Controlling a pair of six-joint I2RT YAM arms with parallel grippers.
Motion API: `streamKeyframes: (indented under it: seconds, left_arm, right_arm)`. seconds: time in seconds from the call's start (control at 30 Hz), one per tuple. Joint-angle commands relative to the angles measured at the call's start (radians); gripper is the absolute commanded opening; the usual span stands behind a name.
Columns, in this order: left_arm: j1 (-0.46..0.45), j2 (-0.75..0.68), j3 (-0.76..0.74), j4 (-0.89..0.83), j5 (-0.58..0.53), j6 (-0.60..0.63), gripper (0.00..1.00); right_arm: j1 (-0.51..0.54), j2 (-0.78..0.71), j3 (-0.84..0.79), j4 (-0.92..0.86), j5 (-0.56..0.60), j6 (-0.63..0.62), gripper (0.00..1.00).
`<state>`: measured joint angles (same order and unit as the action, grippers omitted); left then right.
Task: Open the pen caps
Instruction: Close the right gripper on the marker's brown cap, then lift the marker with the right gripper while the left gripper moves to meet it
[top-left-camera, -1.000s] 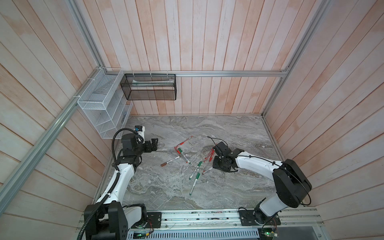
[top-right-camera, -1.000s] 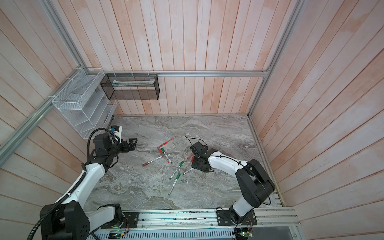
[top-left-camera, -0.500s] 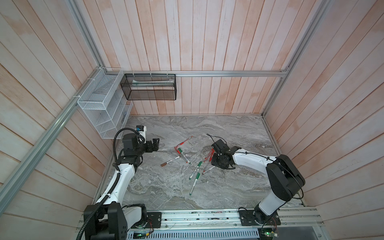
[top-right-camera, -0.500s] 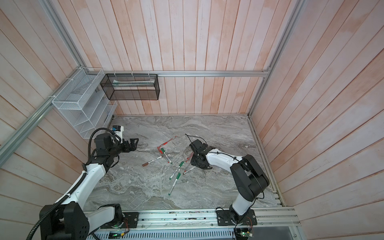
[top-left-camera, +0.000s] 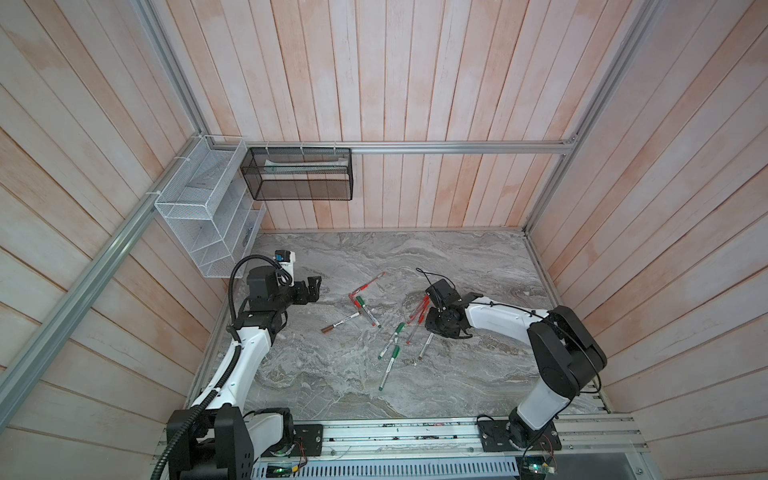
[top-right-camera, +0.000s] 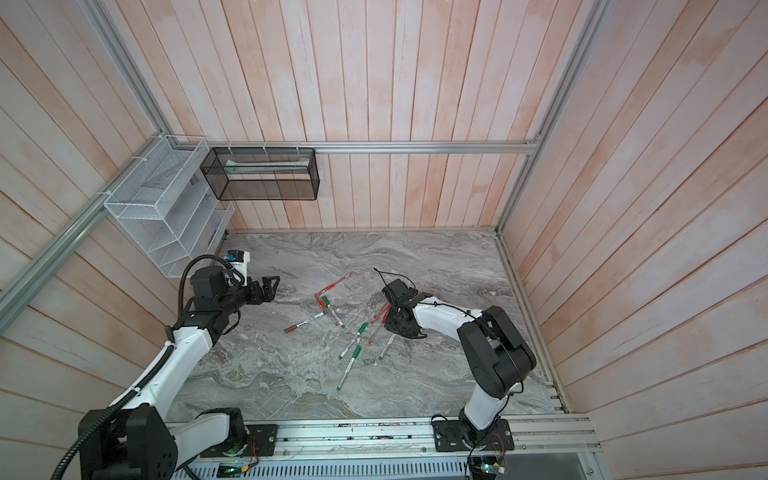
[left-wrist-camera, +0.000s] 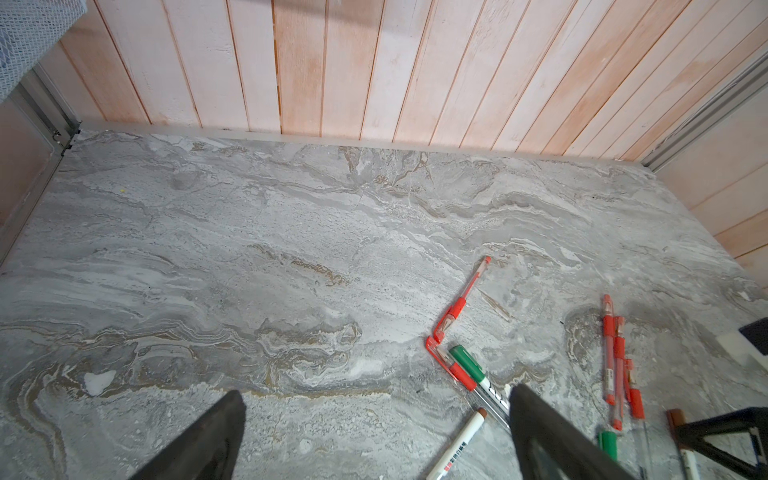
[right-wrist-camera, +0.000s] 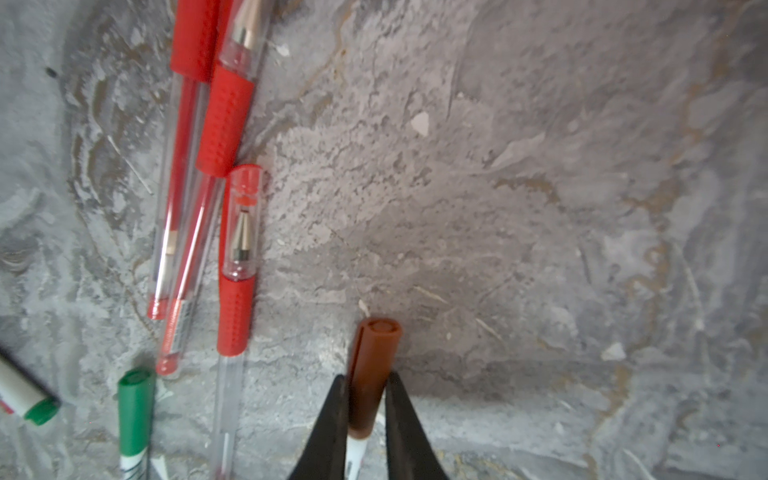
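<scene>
Several pens lie scattered mid-table in both top views. In the right wrist view my right gripper (right-wrist-camera: 365, 380) is shut on the chunky brown cap (right-wrist-camera: 376, 353) of a white marker, close over the marble. Beside it lie red gel pens with clear red-tipped caps (right-wrist-camera: 241, 224) and a green marker cap (right-wrist-camera: 135, 409). In a top view the right gripper (top-left-camera: 434, 326) points down at the right edge of the pile. My left gripper (left-wrist-camera: 376, 395) is open and empty, above the table left of the pens (top-left-camera: 313, 284). A green-capped marker (left-wrist-camera: 467, 361) and a brown-tipped marker (left-wrist-camera: 457, 442) lie near it.
A white wire rack (top-left-camera: 203, 216) and a black mesh basket (top-left-camera: 299, 174) hang on the walls at the back left. Wooden walls close in the marble table (top-left-camera: 457, 257) on three sides. A metal rail (top-left-camera: 415, 436) runs along the front.
The right gripper's jaws have come together onto the brown marker cap, and that arm has shifted slightly. The left arm has moved slightly to the right.
</scene>
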<state>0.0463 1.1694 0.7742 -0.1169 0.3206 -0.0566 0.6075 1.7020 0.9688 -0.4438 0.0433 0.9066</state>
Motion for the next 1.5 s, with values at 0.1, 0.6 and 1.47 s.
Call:
streamKeyframes:
  seconds: [0.1,0.6,1.47]
  left_arm:
    - [0.002,-0.012,0.019,0.016,0.012,0.000,1.00]
    - [-0.020,-0.029,0.027,-0.007,0.531,-0.031,1.00]
    - [-0.251,0.161,0.119,0.211,0.897,-0.315,0.82]
  right_arm:
    - [-0.004,-0.010,-0.038,0.016,0.020,-0.011,0.12]
    - [-0.008,-0.292,-0.031,0.295,-0.041,-0.037,0.08]
    - [0.167,-0.324,-0.129,1.066,-0.175,-0.007,0.05]
